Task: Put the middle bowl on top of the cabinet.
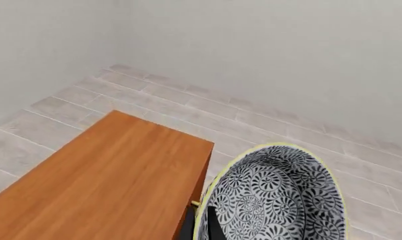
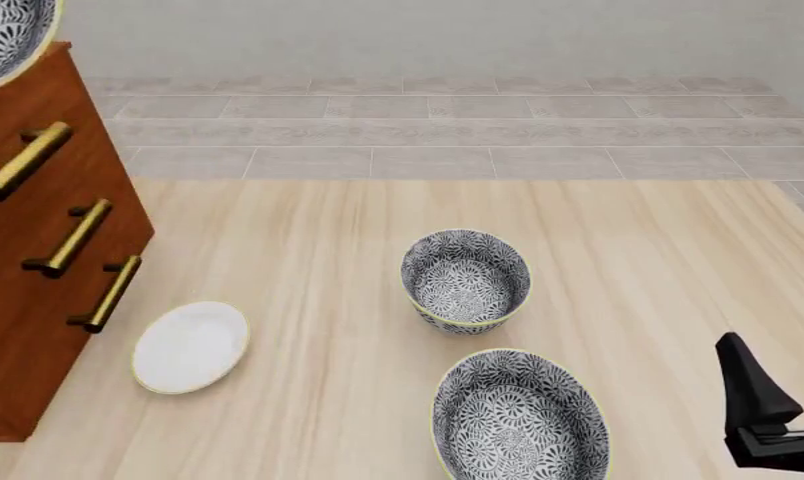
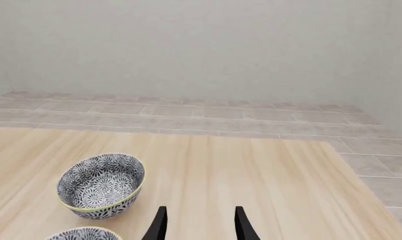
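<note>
The middle bowl (image 1: 274,200), black-and-white floral with a pale-yellow rim, hangs tilted close to the left wrist camera. My left gripper (image 1: 199,227) is shut on its rim, with one dark finger (image 1: 212,225) inside the bowl. The bowl sits just past the front edge of the reddish-brown cabinet top (image 1: 101,185). From the front, the bowl (image 2: 5,35) shows at the upper left corner above the cabinet (image 2: 29,300); whether it touches the top I cannot tell. My right gripper (image 2: 786,375) (image 3: 201,225) stands open low at the right, holding nothing.
Two matching floral bowls stand on the table, one mid-table (image 2: 466,280) (image 3: 102,185) and one nearer the front edge (image 2: 520,418) (image 3: 84,234). A small white plate (image 2: 191,346) lies beside the cabinet's brass handles (image 2: 71,238).
</note>
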You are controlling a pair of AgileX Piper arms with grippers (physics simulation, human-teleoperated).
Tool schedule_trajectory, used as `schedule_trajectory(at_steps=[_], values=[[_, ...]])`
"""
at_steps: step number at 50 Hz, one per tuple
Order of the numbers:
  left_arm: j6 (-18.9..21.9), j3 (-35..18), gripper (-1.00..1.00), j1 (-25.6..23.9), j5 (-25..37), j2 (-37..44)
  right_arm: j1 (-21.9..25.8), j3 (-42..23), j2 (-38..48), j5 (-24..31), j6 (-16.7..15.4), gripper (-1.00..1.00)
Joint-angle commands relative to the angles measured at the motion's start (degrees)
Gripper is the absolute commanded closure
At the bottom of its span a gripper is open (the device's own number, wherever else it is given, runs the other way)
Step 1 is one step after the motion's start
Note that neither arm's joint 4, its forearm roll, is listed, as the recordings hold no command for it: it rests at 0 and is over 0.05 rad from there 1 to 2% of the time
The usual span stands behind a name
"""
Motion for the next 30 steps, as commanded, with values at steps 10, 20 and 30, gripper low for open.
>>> schedule_trajectory(at_steps=[10,20,30], values=[[-2.56,-5.63,1.00,4.59,1.15,4.43,0.02,0.24,-0.74,0.67,0.03,-1.00],[-4.84,-7.43,1.00,7.00,1.20,6.97,-0.07,0.12,-0.92,0.96,0.11,-1.00],[-6.54,-8.49,1.00,8.42,1.66,7.98,0.05,0.16,-0.41,0.48,0.06,-1.00]])
